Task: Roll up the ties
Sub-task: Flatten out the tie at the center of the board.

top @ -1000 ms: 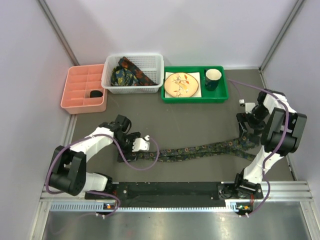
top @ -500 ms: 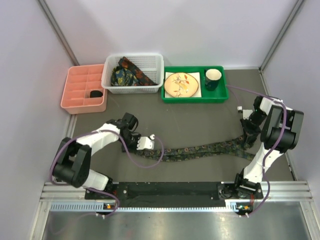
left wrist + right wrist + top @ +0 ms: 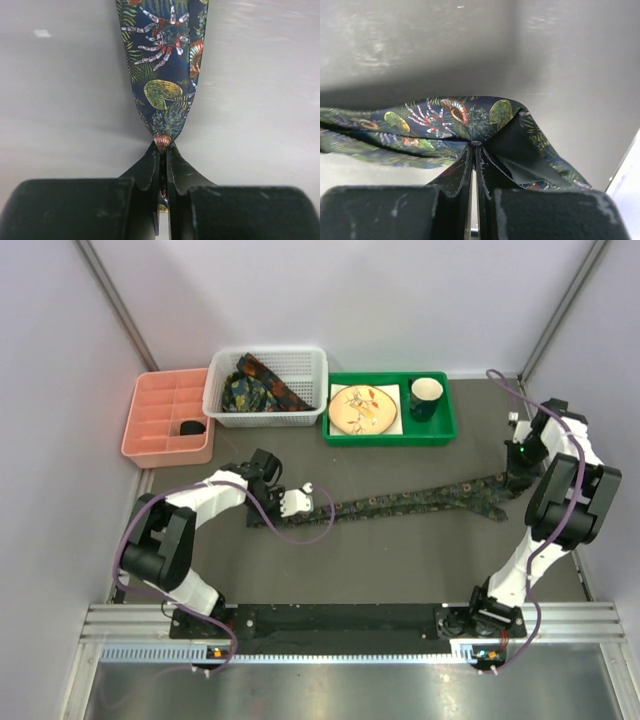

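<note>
Top external view: two arms are in frame, each ending in one gripper. One tie [image 3: 420,498] [image 3: 325,506] lies stretched across the middle of the grey table [image 3: 400,570], running from the left gripper to the right gripper [image 3: 515,476] and angling slightly toward the far side at its right end. Its broader section rests on the table just near of the right gripper. Left wrist view: the left gripper [image 3: 162,150] has its jaws pressed together on the narrowed end of the tie [image 3: 162,75], and the printed fabric extends straight away from the fingertips. Right wrist view: the right gripper [image 3: 472,150] is likewise clamped on the tie [image 3: 445,117], where the fabric is bunched and folded at the pinch point and trails off to the left. Along the far edge of the table stand three containers. One white basket [image 3: 222,400] holds bundled ties [image 3: 255,388] of the same print; their number cannot be told. To its left stands one pink divided tray [image 3: 150,425] with one small black object [image 3: 192,427] in a near compartment. To the right of the basket, one green tray [image 3: 440,428] carries one patterned plate [image 3: 365,407] and one cup [image 3: 426,395], the cup at the far right of that tray.
</note>
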